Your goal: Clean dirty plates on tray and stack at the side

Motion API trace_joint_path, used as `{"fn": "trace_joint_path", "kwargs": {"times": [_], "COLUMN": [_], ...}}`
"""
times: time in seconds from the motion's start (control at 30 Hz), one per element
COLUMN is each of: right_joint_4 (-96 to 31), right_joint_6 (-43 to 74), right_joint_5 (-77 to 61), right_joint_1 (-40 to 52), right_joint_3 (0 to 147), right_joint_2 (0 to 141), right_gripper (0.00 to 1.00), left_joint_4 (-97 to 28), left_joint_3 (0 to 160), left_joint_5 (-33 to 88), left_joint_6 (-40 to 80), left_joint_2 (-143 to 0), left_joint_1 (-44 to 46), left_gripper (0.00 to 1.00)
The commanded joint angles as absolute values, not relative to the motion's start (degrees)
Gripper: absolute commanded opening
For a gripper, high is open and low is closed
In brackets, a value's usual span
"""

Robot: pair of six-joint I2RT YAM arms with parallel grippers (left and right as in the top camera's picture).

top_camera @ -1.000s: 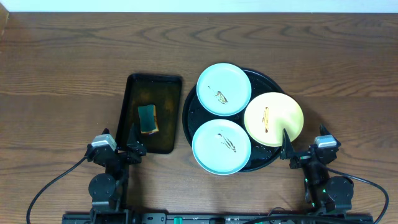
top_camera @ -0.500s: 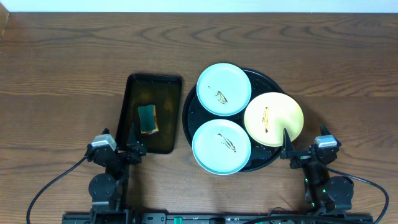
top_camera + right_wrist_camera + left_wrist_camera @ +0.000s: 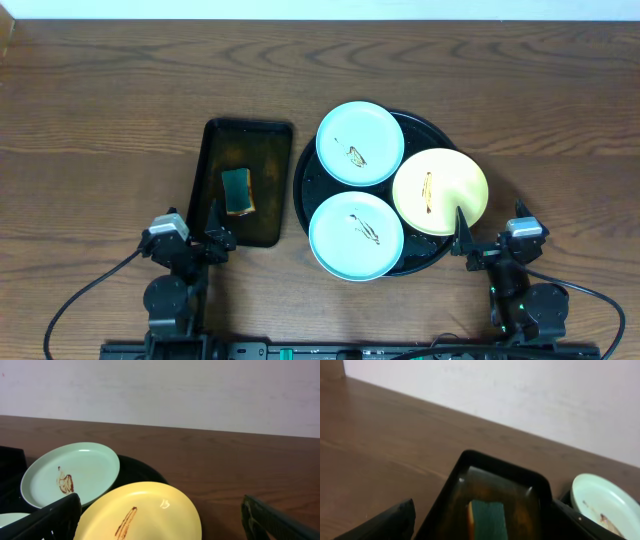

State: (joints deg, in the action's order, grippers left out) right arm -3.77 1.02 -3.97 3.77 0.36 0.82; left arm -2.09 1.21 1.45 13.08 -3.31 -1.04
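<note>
On the tray (image 3: 303, 180) lie three smeared plates: one mint plate (image 3: 360, 143) at its far edge, a second mint plate (image 3: 356, 236) at its near edge and a yellow plate (image 3: 440, 191) on its right. Just left of the tray, a small tray (image 3: 212, 160) holds a sponge (image 3: 237, 190). The left gripper (image 3: 190, 232) and right gripper (image 3: 490, 238) sit nearer than the tray, both spread wide and empty.

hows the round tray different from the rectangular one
The round tray is wider than the rectangular tray. The round tray carries the yellow plate, far mint plate and near mint plate, all smeared; the rectangular tray holds only a green sponge. Both are glossy black with raised rims, side by side on the table.
</note>
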Motion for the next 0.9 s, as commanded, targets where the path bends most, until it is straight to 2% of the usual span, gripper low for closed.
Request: {"fn": "trace_joint_path", "kwargs": {"times": [0.0, 0.17, 0.4, 0.63, 0.87], "right_joint_4": [-4.08, -4.99, -13.76, -23.57, -38.87], "right_joint_6": [1.69, 5.19, 7.27, 10.72, 9.98], "right_joint_5": [-3.01, -2.94, -1.54, -2.02, -2.39], "right_joint_1": [4.47, 4.47, 4.47, 4.47, 4.47], "right_joint_3": [0.34, 1.43, 9.67, 23.99, 42.74], "right_joint_2": [0.49, 1.04, 8.16, 25.93, 46.65], "right_gripper": [0.99, 0.99, 0.99, 0.99, 0.99], "left_joint_4": [-6.31, -11.05, -20.23, -34.57, -50.85], "left_joint_3": [2.04, 7.46, 19.18, 35.83, 52.16], "left_joint_5": [0.82, 0.84, 0.95, 5.98, 7.75], "left_joint_6": [12.75, 12.75, 12.73, 12.71, 12.73], "left_joint_2": [-5.87, -11.55, -23.07, -39.07, -53.63], "left_joint_1": [-1.32, -1.32, -1.32, -1.32, -1.32], "left_gripper": [0.84, 0.84, 0.84, 0.84, 0.84]}}
